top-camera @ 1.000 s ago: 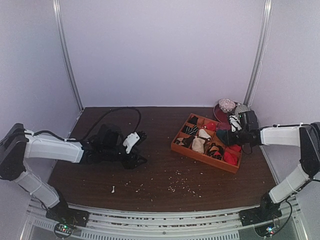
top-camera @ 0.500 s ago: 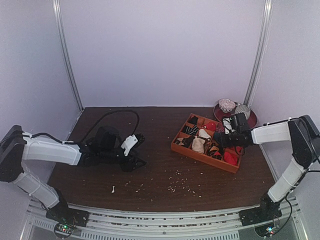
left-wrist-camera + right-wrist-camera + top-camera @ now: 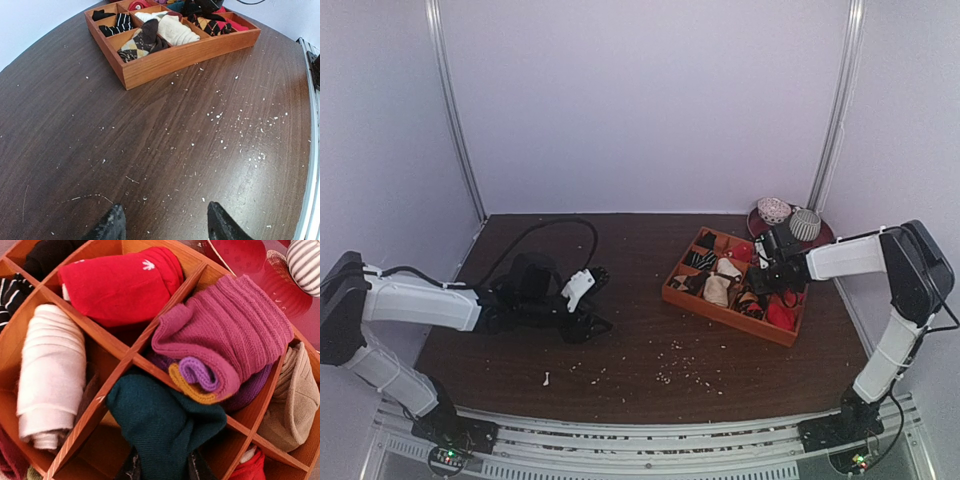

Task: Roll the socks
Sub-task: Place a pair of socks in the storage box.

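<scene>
A dark teal bundle, the socks (image 3: 165,425), fills the bottom centre of the right wrist view. My right gripper (image 3: 162,467) is shut on its near end, one dark finger on each side. The bundle hangs over a compartment of the orange wooden tray (image 3: 115,347) and touches the divider below a magenta roll (image 3: 235,335). In the top view the right gripper (image 3: 767,272) is over the back middle of the tray (image 3: 720,312). My left gripper (image 3: 602,297) hovers low over the left of the table, open (image 3: 165,207), with only bare wood between its fingertips.
The tray holds several rolled socks: red (image 3: 120,285), cream (image 3: 47,375), beige (image 3: 295,400), black-striped and argyle (image 3: 137,45). A red plate (image 3: 240,260) with a striped ball (image 3: 305,260) stands behind it. A black cable (image 3: 550,225) loops at back left. White crumbs (image 3: 670,375) dot the front.
My right gripper has moved left, from the tray's right edge to over its back middle, carrying the teal bundle. The left arm has barely shifted.
</scene>
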Robot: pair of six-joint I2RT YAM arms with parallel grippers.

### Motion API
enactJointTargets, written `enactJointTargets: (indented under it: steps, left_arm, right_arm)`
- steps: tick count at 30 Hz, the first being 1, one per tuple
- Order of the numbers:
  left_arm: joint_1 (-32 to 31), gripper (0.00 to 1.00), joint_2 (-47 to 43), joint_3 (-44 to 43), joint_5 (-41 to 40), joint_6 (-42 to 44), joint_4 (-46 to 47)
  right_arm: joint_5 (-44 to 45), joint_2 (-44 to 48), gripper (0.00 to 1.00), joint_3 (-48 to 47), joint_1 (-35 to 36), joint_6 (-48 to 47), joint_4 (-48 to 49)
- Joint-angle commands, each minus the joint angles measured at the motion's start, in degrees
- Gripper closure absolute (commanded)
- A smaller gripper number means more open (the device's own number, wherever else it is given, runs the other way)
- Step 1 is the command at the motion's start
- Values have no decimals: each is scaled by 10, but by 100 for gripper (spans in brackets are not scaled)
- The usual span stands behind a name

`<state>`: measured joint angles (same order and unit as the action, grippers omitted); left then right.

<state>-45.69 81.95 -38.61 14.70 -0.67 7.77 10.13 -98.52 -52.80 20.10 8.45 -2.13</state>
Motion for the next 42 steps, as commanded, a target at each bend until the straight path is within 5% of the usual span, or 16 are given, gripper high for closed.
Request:
enactJointTargets:
  steps: [1, 7, 20, 32, 36, 39, 42]
  left_arm:
    - [5, 44, -10, 10, 16, 9, 27]
    - [5, 44, -16, 19, 14, 8, 29]
    - [5, 44, -11, 2, 5, 11, 11]
    - [5, 43, -13, -20, -3, 11, -9]
    - [5, 33, -14, -18, -13, 9, -8]
    - [5, 32, -17, -19, -23, 13, -10]
    - [6, 32, -16, -24, -31, 16, -13]
  right_arm:
    - [37, -52, 100, -23, 3, 17, -95]
    - [49, -83, 99, -28, 2, 39, -115]
    - [-3, -31, 59, -54, -2, 36, -125]
    - [-51, 32, 48, -139, -16, 22, -186]
    - [-67, 67, 41, -134, -18, 23, -184]
    - [-70, 88, 41, -128, -21, 20, -188]
    - [-96, 99, 63, -114, -26, 21, -183]
